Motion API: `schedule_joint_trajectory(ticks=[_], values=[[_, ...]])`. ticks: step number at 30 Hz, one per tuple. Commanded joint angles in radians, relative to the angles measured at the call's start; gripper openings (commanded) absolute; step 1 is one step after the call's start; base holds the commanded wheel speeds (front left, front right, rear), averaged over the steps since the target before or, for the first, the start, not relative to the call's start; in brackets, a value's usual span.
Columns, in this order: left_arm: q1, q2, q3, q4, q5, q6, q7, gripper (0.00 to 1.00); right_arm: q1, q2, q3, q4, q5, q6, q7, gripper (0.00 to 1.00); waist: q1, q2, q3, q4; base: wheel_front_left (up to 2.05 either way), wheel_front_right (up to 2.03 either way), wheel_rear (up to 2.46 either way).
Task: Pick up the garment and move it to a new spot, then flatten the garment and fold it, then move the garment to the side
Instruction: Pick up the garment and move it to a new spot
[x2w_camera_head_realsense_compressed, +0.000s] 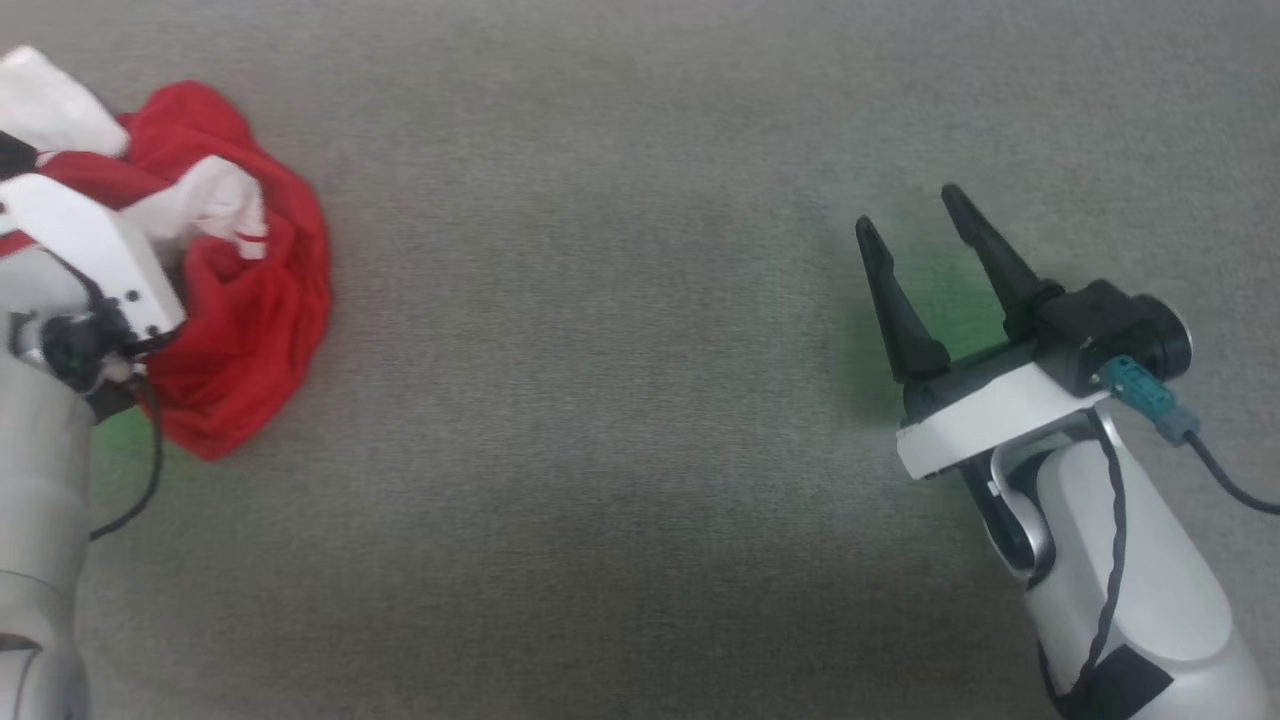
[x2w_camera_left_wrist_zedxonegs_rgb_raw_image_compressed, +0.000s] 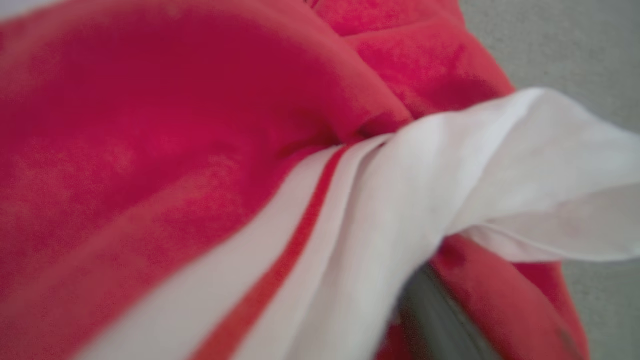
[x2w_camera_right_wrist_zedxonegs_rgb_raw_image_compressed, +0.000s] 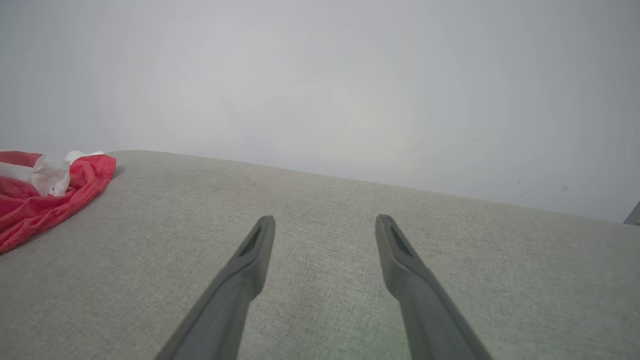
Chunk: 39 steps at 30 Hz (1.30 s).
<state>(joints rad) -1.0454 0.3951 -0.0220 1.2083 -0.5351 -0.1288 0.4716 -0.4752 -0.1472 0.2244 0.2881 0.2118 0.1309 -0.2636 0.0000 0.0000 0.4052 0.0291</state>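
The garment (x2w_camera_head_realsense_compressed: 250, 300) is a crumpled red heap with white parts, lying at the far left of the grey fabric surface. My left arm's white wrist housing (x2w_camera_head_realsense_compressed: 90, 260) sits over its near-left part, and the fingers are buried in the cloth. In the left wrist view, red folds and a white striped band of the garment (x2w_camera_left_wrist_zedxonegs_rgb_raw_image_compressed: 200, 125) press close around one dark finger (x2w_camera_left_wrist_zedxonegs_rgb_raw_image_compressed: 435, 320). My right gripper (x2w_camera_head_realsense_compressed: 905, 208) hovers open and empty far to the right. The right wrist view shows that gripper (x2w_camera_right_wrist_zedxonegs_rgb_raw_image_compressed: 325, 220) over bare fabric, with the garment (x2w_camera_right_wrist_zedxonegs_rgb_raw_image_compressed: 40, 195) at the left edge.
The grey fabric surface (x2w_camera_head_realsense_compressed: 600, 400) stretches wide between the two arms. In the right wrist view its far edge (x2w_camera_right_wrist_zedxonegs_rgb_raw_image_compressed: 350, 180) meets a plain pale wall (x2w_camera_right_wrist_zedxonegs_rgb_raw_image_compressed: 320, 75). A dark cable (x2w_camera_head_realsense_compressed: 1230, 485) trails from the right wrist.
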Motion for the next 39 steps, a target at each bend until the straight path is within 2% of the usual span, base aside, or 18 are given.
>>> schedule_joint_trajectory(ticks=[1,2,3,5,11,15,18,21,26,31,34,39], values=[[0.037,-0.025,-0.013,0.026,-0.004,-0.001,0.013,0.93,-0.021,-0.001,0.005,-0.014,0.001,0.0,-0.001,1.0,0.0,0.0,0.018,-0.022,0.0,0.0,0.0],[0.044,-0.023,-0.017,0.03,-0.007,-0.001,0.011,0.64,-0.026,-0.001,0.005,-0.019,0.003,0.0,-0.001,1.0,0.0,0.0,0.015,-0.024,0.0,0.0,0.0],[0.052,-0.022,-0.026,0.032,-0.003,-0.001,0.009,0.45,-0.027,0.0,0.006,-0.022,0.005,0.0,-0.001,1.0,0.0,0.0,0.01,-0.025,0.0,0.0,0.0],[0.062,-0.002,-0.031,0.034,0.004,0.0,-0.028,0.0,-0.028,0.006,0.008,-0.037,0.016,0.0,-0.001,1.0,0.0,0.0,-0.004,-0.024,0.0,0.0,0.0],[0.035,0.04,-0.032,0.006,0.021,0.01,-0.217,0.0,0.0,0.005,0.013,-0.053,0.021,0.0,-0.001,1.0,0.0,0.0,-0.066,-0.005,0.0,0.0,0.0],[0.022,0.034,-0.045,-0.018,0.026,0.003,-0.307,0.0,0.02,0.01,0.006,-0.048,0.025,0.0,-0.001,1.0,0.0,0.0,-0.111,0.004,0.0,0.0,0.0],[0.018,0.004,-0.072,-0.068,0.013,-0.002,-0.379,0.0,0.05,0.015,-0.013,-0.044,0.03,0.0,-0.001,1.0,0.0,0.0,-0.156,0.01,0.0,0.0,0.0],[0.036,-0.051,-0.161,-0.184,-0.024,-0.002,-0.371,0.0,0.078,0.023,-0.039,-0.053,0.034,0.0,-0.001,1.0,0.0,0.0,-0.186,0.013,0.0,0.0,0.0],[0.096,-0.087,-0.383,-0.482,-0.192,-0.002,-0.274,0.0,0.11,0.042,-0.085,-0.079,0.038,0.0,-0.001,1.0,0.0,0.0,-0.195,-0.017,0.0,0.0,0.0],[0.089,-0.045,-0.607,-0.769,-0.362,-0.002,-0.187,0.0,0.116,0.068,-0.118,-0.106,0.048,0.0,-0.001,1.0,0.0,0.0,-0.161,-0.09,0.0,0.0,0.0],[0.035,-0.039,-0.708,-0.848,-0.432,-0.002,-0.168,0.0,0.1,0.076,-0.129,-0.115,0.057,0.0,-0.001,1.0,0.0,0.0,-0.122,-0.149,0.0,0.0,0.0],[-0.061,-0.041,-0.881,-0.891,-0.53,-0.002,-0.175,0.0,0.086,0.092,-0.144,-0.129,0.08,0.0,-0.001,1.0,0.0,0.0,-0.064,-0.258,0.0,0.0,0.0]])
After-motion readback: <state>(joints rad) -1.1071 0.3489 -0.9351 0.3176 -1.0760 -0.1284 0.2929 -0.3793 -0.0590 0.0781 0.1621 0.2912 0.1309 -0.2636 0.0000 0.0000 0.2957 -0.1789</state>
